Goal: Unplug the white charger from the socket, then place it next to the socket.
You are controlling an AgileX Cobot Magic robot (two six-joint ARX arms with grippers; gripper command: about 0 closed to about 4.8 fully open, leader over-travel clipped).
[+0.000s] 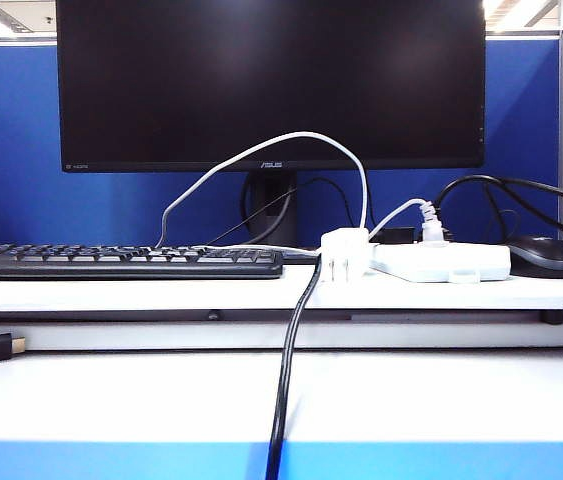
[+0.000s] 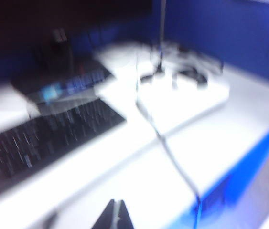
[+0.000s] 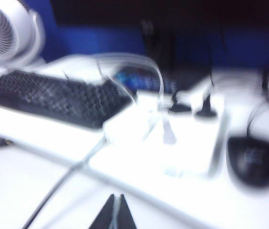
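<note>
The white charger [image 1: 345, 253] lies on the raised shelf, just left of the socket [image 1: 441, 262], its two prongs facing the camera and its thin white cable [image 1: 261, 150] arching up behind it. Neither arm shows in the exterior view. In the blurred left wrist view my left gripper [image 2: 115, 214] is shut on nothing, well back from the socket [image 2: 187, 95]. In the right wrist view my right gripper [image 3: 114, 210] is also shut and empty, hanging above the desk short of the charger [image 3: 134, 121] and socket [image 3: 196, 143].
A small ribbed plug [image 1: 431, 222] sits in the socket. A black mouse [image 1: 541, 255] lies to its right, a black keyboard [image 1: 111, 260] to its left, a monitor [image 1: 271, 80] behind. A black cable [image 1: 286, 380] runs down the front desk. A white fan [image 3: 7, 31] stands beyond the keyboard.
</note>
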